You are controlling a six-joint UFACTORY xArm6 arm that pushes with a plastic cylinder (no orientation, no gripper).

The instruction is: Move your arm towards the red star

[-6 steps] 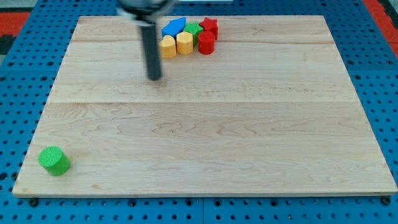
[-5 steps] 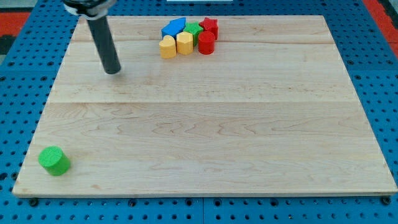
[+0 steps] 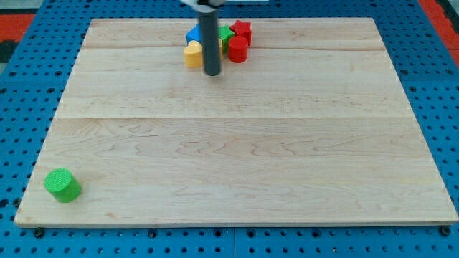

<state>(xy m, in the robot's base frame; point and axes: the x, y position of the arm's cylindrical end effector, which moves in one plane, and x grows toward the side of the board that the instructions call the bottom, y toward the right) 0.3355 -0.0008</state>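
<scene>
My tip (image 3: 212, 74) rested on the board (image 3: 237, 150) just below a cluster of blocks near the view's top edge. The rod rose straight up through that cluster and covered its middle, so whatever sat behind it could not be made out. There were no fingers to describe; the arm ended in the plain rod.

The red star (image 3: 242, 29) lay at the cluster's upper right, up and to the right of my tip. Between them stood the red cylinder (image 3: 238, 49), just below the star and touching or nearly touching it. A green block (image 3: 225, 33) sat just left of the star, a blue block (image 3: 193, 34) showed left of the rod, and a yellow block (image 3: 192, 53) sat below the blue one, just left of my tip.

Far off, near the view's bottom left corner, a green cylinder (image 3: 62, 185) stood alone.

Counted: two red, two green, one blue, two yellow visible.

The board was pale wood in planks, lying on a blue perforated table (image 3: 21, 107).
</scene>
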